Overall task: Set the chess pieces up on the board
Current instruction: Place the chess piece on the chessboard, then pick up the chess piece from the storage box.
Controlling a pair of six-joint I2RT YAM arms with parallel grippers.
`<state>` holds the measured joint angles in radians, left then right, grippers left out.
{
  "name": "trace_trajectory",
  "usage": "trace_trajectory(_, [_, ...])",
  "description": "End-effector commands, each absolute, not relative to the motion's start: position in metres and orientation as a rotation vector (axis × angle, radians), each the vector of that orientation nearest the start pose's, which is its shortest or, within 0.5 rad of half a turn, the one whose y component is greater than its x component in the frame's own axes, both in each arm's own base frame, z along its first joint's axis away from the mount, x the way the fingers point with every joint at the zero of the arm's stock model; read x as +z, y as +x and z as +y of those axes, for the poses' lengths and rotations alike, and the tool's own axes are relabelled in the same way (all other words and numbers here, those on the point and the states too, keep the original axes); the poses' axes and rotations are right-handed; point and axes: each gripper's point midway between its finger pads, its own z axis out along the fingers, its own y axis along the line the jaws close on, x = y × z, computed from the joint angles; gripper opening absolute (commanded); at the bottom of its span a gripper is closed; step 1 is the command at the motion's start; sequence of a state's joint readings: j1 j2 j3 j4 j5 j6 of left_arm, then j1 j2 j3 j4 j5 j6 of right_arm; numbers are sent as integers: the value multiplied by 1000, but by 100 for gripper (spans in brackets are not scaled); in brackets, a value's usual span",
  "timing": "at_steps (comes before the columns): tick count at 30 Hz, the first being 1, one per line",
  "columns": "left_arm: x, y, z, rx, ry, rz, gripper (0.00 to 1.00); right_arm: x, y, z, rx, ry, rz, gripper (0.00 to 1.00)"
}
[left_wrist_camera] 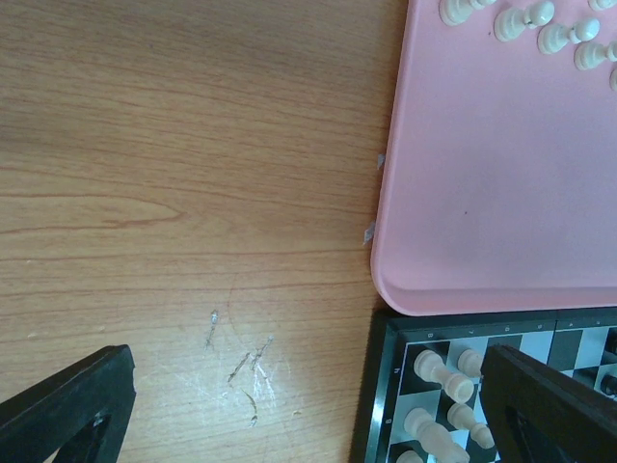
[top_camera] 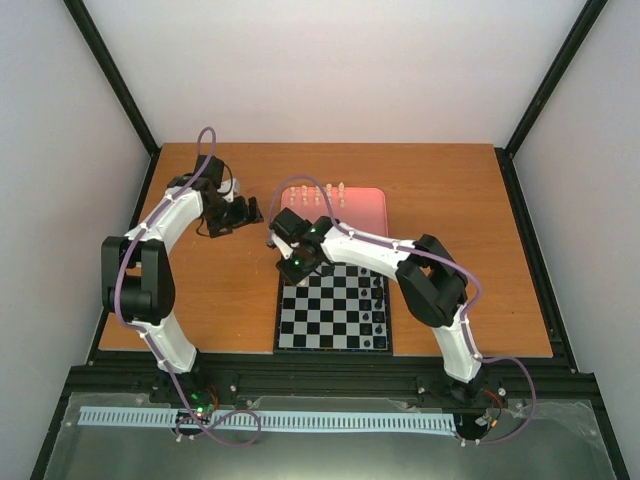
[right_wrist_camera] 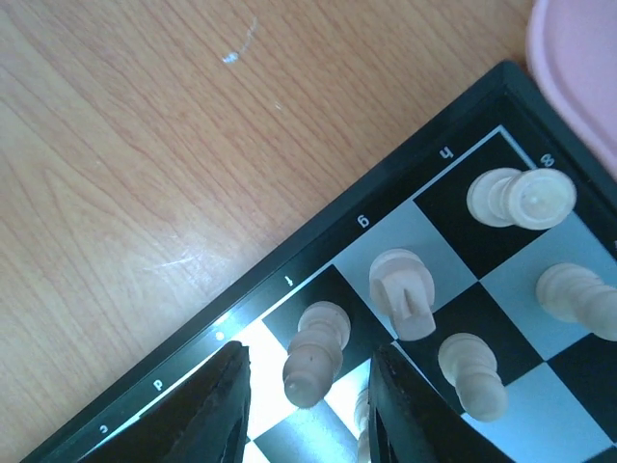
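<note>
The board lies in front of the pink tray. My right gripper hangs over the board's far-left corner, open, with its fingers on either side of a cream chess piece. That piece stands on a black edge square with a gap on each side. More cream pieces stand on the neighbouring squares. Others remain along the tray's far edge. My left gripper is wide open over bare wood left of the board corner, holding nothing.
Black pieces line the board's right side. The tray's near edge touches the board's far border. In the top view my right arm crosses over the board's far part. Bare wood lies left of the board and tray.
</note>
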<state>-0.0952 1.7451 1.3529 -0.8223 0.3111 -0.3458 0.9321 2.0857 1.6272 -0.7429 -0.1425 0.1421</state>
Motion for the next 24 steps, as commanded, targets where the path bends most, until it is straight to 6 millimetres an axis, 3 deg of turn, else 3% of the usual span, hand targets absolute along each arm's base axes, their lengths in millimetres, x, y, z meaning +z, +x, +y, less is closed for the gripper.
trace_trajectory(1, [131,395,-88,-556,-279,2740,100,98,273,409,472,-1127,2528,37])
trace_trajectory(5, [133,395,-88,-558,-277,2736,100,131,272,405,478,-1108,2490,45])
trace_trajectory(8, [134,395,-88,-560,-276,2734,100,159,277,399,458,-1066,2459,60])
trace_trajectory(12, [134,395,-89,-567,-275,2732,100,185,297,389,415,-1001,2451,73])
trace_trajectory(17, [135,396,-89,-563,-274,2735,100,194,364,353,394,-782,2499,82])
trace_trajectory(24, [133,401,-90,-572,-273,2743,100,189,482,289,366,-455,2528,78])
